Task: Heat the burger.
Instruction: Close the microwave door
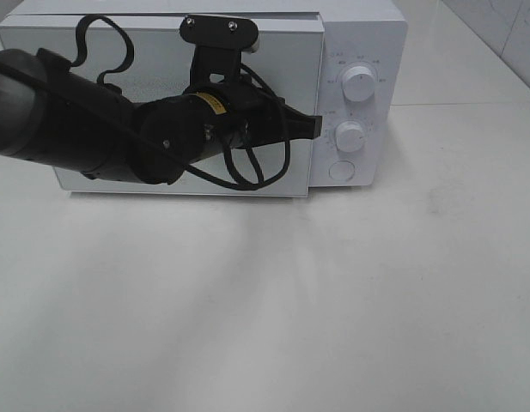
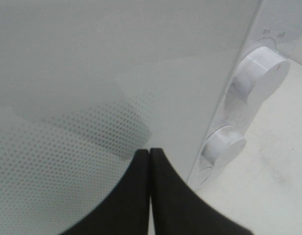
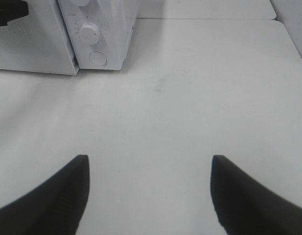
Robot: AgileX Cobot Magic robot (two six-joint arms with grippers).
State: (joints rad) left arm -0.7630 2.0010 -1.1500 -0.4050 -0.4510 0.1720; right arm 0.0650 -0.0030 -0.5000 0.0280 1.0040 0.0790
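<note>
Closest to me, the right gripper (image 3: 150, 164) is hovering over the bare white table (image 1: 265, 309) on the near right. Its jaws are spread wide and gripping nothing, and it's well apart from the action, so it's not blocking anything.

Further back, the left arm is reaching across the front of the microwave (image 1: 368, 30). The left gripper (image 1: 313, 127) is clenched, fingers pressed together with nothing between them. Its tip is sitting at the right edge of the door (image 1: 282, 60), just beside the lower knob (image 1: 350, 136).

My guess is it's either nudging the door fully home or lining up for the dials. I can't tell if the door is latched. If it's pushing, it should be pressing square on that door edge so the tip isn't sliding onto the panel. For a knob it'd need to be opening up first, since a closed tip isn't turning anything.

The burger isn't showing in any view. It's probably behind that door, but the dotted window is giving nothing away.

The arm's loose cable (image 1: 101, 34) is looping across the door, a possible snag. The upper knob (image 1: 359, 83) and the round button (image 1: 342, 170) are sitting close by, so a stray bump looks easy.
</note>
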